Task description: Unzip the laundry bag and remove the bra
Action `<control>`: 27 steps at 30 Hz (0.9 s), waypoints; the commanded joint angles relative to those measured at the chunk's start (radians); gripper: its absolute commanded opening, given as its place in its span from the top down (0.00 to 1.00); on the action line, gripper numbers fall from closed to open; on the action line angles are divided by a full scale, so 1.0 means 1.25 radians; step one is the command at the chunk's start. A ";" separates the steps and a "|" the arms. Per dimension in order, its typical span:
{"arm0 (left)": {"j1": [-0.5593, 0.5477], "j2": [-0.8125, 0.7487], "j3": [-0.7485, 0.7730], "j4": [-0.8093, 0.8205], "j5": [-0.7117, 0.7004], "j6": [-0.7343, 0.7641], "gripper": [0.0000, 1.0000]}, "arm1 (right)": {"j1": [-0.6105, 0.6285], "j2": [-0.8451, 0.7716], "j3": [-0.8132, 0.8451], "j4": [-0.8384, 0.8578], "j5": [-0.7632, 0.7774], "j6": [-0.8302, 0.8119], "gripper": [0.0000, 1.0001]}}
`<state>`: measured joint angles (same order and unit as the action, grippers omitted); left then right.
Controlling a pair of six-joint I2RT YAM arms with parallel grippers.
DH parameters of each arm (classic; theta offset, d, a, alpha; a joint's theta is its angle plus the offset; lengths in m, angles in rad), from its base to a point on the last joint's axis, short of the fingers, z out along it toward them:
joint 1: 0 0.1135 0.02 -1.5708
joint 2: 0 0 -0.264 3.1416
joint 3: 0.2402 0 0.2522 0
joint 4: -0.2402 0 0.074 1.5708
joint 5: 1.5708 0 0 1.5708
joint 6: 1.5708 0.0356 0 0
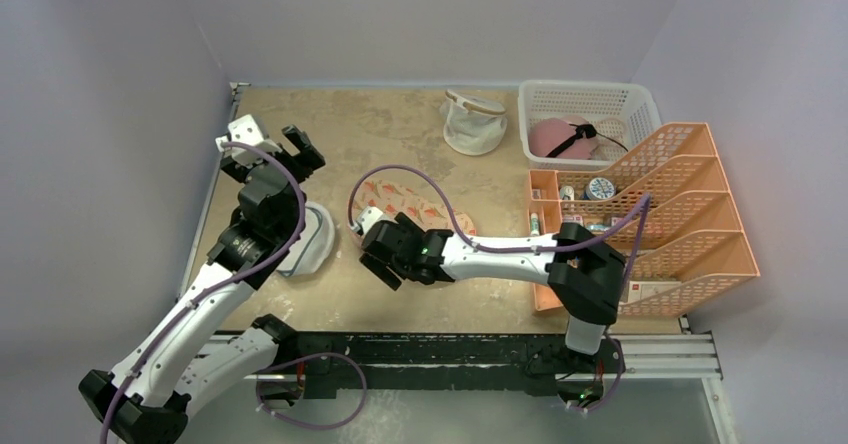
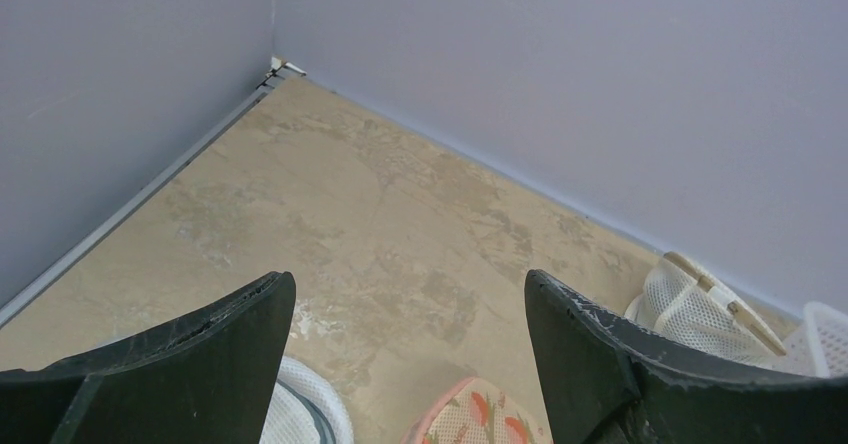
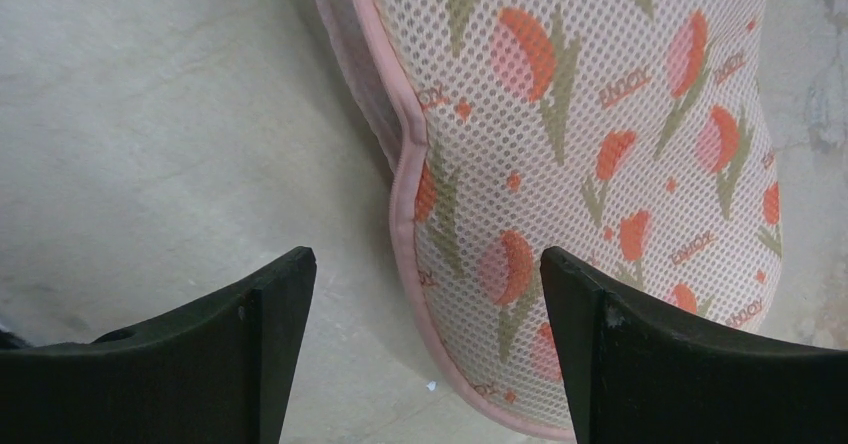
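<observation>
The laundry bag (image 1: 402,202) lies flat in the middle of the table, peach mesh with orange-red prints and a pink edge. It covers about half of the right wrist view (image 3: 600,114), and its tip shows in the left wrist view (image 2: 478,419). My right gripper (image 1: 372,247) hovers open over the bag's near-left edge, and the pink rim runs between its fingers (image 3: 428,256). My left gripper (image 1: 275,144) is open over bare table at the far left, clear of the bag (image 2: 408,279). The bra is out of view.
A round white mesh pouch with dark trim (image 1: 312,239) lies under the left arm. A white cup-shaped mesh pouch (image 1: 472,121) sits at the back. A white basket (image 1: 610,97) holds a pink rounded thing with a black strap (image 1: 558,137). An orange file rack (image 1: 660,214) stands at the right.
</observation>
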<state>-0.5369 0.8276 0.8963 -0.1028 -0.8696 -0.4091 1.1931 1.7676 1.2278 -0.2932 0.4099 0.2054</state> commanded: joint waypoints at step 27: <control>0.004 0.012 0.006 0.022 0.011 -0.003 0.16 | 0.008 0.028 0.067 -0.074 0.110 -0.002 0.90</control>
<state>-0.5369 0.8490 0.8948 -0.1028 -0.8669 -0.4091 1.2022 1.8462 1.2736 -0.3695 0.5251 0.1974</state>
